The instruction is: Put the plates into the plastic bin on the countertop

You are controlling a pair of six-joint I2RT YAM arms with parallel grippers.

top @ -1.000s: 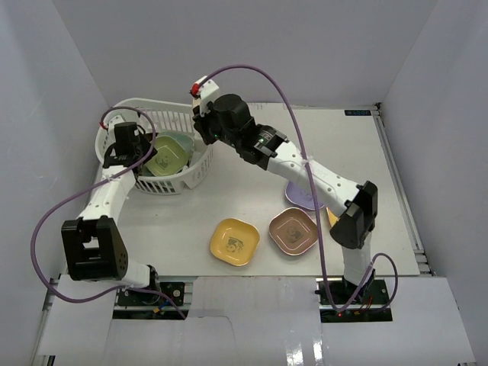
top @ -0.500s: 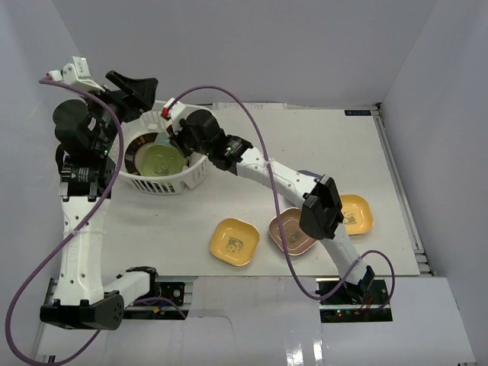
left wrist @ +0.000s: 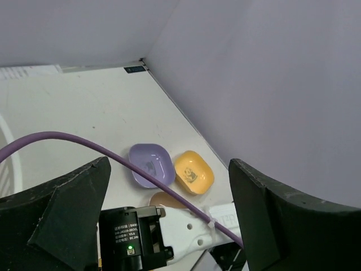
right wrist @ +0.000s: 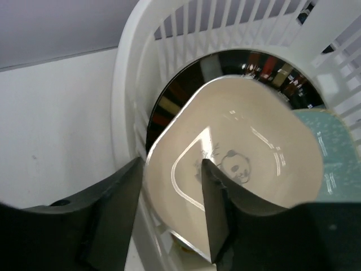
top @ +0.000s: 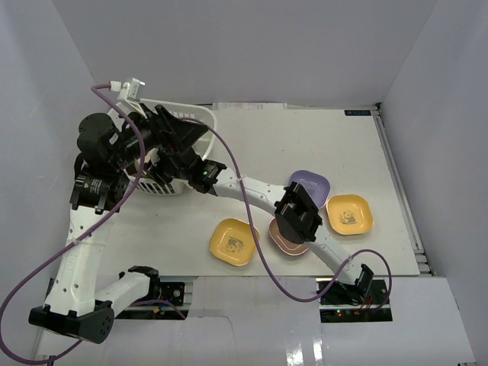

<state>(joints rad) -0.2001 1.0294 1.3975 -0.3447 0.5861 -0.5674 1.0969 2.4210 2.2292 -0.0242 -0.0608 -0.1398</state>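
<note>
Over the slotted bin, the right end effector gapes astride a glossy cream dish.

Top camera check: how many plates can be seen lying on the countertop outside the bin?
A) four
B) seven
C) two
A: a yellow plate, a brown-pink plate partly under the right arm, a purple plate and an orange plate lie on the countertop, all outside the bin.
</note>
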